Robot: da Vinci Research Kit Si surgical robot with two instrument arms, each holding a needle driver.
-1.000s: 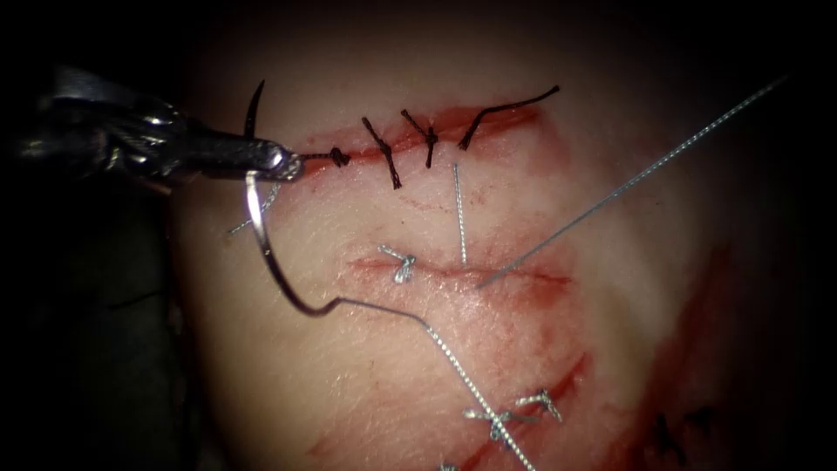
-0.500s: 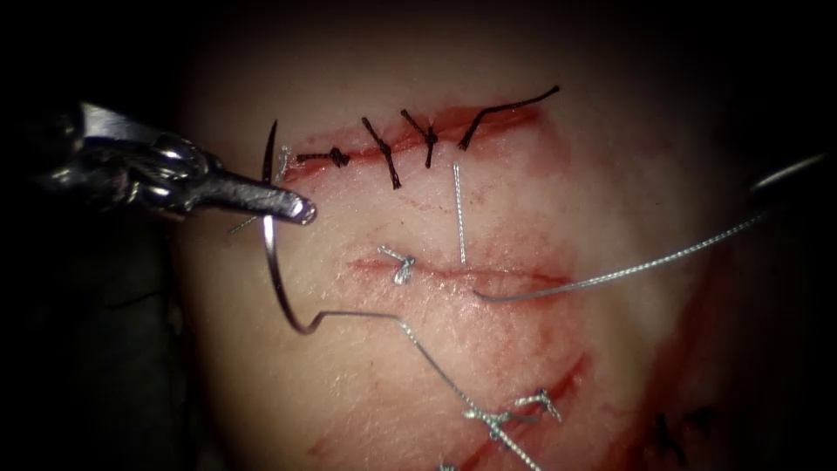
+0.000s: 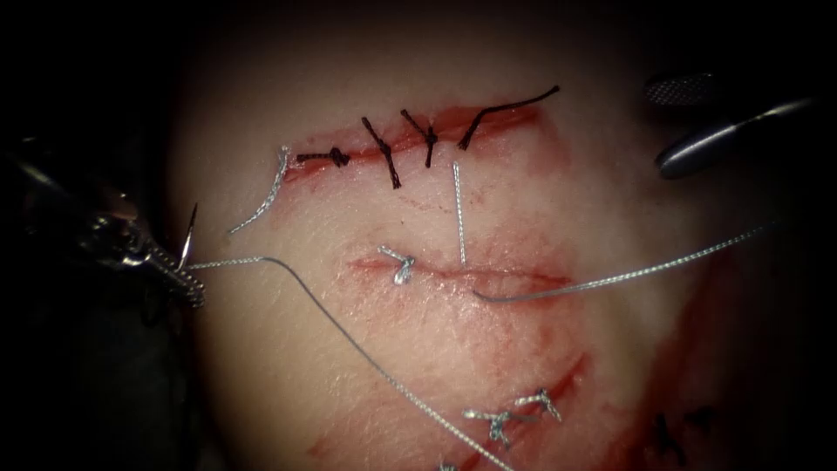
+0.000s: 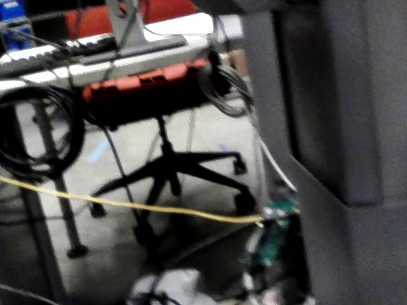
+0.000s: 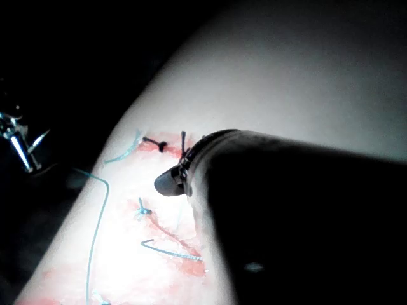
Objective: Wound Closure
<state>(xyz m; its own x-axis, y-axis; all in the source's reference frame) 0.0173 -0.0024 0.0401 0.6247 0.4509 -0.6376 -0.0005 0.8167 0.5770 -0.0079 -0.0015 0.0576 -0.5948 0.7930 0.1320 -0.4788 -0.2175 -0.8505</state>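
My left tool [image 3: 187,283] is at the tissue's left edge, jaws shut on the curved needle [image 3: 187,235]. The needle is out of the tissue with its tip pointing up, and its lower curve is hidden at the jaws. Silver thread [image 3: 349,336] runs from the needle across the tissue [image 3: 523,375] towards the bottom. The middle cut [image 3: 488,273] has one silver knot [image 3: 401,263]. A second run of thread [image 3: 628,276] leaves the cut to the right. At upper right, my right tool [image 3: 656,125] is open and holds nothing. The right wrist view shows its tip [image 5: 168,183] above the cut.
The upper cut [image 3: 436,131] carries several black stitches [image 3: 384,153]. A silver thread end [image 3: 459,214] stands up from the middle cut. A loose silver piece [image 3: 261,196] lies left of the upper cut. More silver knots [image 3: 510,414] sit on a lower cut.
My left tool has carried the needle down and left off the tissue, drawing the thread out straighter. My right tool has come into view at upper right, and the thread on the right has gone slack.
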